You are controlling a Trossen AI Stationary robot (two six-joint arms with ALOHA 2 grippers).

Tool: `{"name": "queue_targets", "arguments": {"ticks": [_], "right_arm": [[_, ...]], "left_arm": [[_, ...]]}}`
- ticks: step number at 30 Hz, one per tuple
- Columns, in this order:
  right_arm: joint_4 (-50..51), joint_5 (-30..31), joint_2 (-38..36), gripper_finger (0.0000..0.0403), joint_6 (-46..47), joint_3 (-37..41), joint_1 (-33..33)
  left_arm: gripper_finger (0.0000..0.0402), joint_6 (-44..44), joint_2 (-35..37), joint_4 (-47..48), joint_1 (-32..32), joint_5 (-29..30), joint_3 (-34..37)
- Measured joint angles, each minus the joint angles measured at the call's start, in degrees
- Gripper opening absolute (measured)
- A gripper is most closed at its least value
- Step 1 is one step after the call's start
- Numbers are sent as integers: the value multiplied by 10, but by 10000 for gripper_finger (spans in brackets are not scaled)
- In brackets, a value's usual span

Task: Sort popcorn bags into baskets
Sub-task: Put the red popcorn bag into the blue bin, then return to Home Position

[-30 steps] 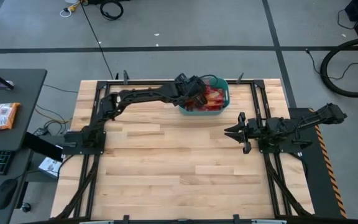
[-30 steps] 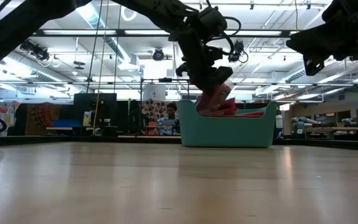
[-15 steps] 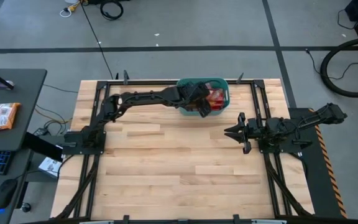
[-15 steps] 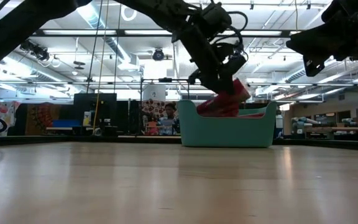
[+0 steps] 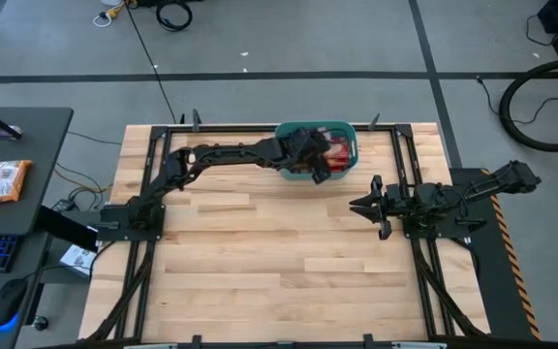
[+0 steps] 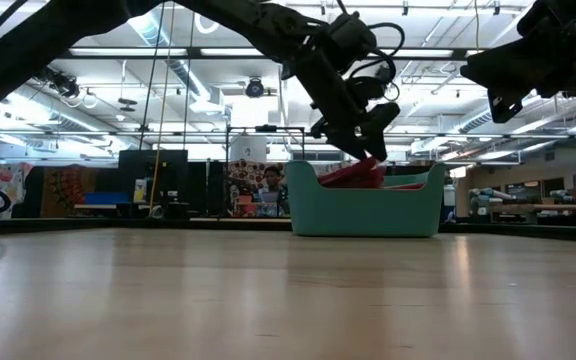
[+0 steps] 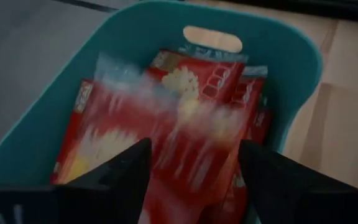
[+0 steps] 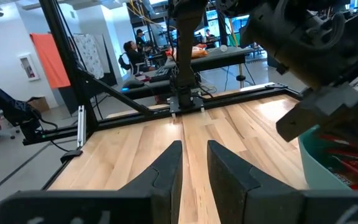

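The step in hand is the release of a popcorn bag into the basket (image 5: 345, 160), which stands at the far edge of the desk (image 5: 260, 252). The left gripper (image 6: 363, 130) hangs over the basket's near-left part with its fingers (image 7: 126, 168) spread apart, and a blurred red bag (image 7: 185, 134) shows between them in the left wrist view, above the bags (image 7: 229, 78) that lie flat inside; it appears to be dropping free, though contact with the fingers cannot be ruled out. In the low view, one bag (image 6: 353, 172) leans with an edge above the rim. To do this step well, keep the fingers spread until the bag has settled, then lift straight up so that neither finger catches a bag or the basket wall. Avoid any sideways sweep while low, as this could drag a packet over the rim. Confirm that the leaning bag lies inside the rim before moving off. The right gripper (image 5: 368, 206) waits over the desk's right side, well apart from the basket, its fingers (image 8: 166, 168) held close with a narrow gap and nothing between them.
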State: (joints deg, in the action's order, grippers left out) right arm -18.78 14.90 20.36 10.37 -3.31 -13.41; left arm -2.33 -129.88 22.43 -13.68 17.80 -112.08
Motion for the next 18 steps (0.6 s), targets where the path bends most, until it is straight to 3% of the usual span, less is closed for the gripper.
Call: {"name": "queue_targets", "arguments": {"ticks": [5,11,16,18], "right_arm": [[0,0,0,80,0,0,0],[12,8,0,80,-14,0,0],[16,76,-17,80,101,-3,5],[30,73,-33,80,87,-4,9]], "left_arm": [[260,0,4,5,-14,-7,0],[247,-13,21,21,-24,-84,-19],[232,17,23,41,-7,-119,-30],[223,34,27,41,5,-116,-30]]}}
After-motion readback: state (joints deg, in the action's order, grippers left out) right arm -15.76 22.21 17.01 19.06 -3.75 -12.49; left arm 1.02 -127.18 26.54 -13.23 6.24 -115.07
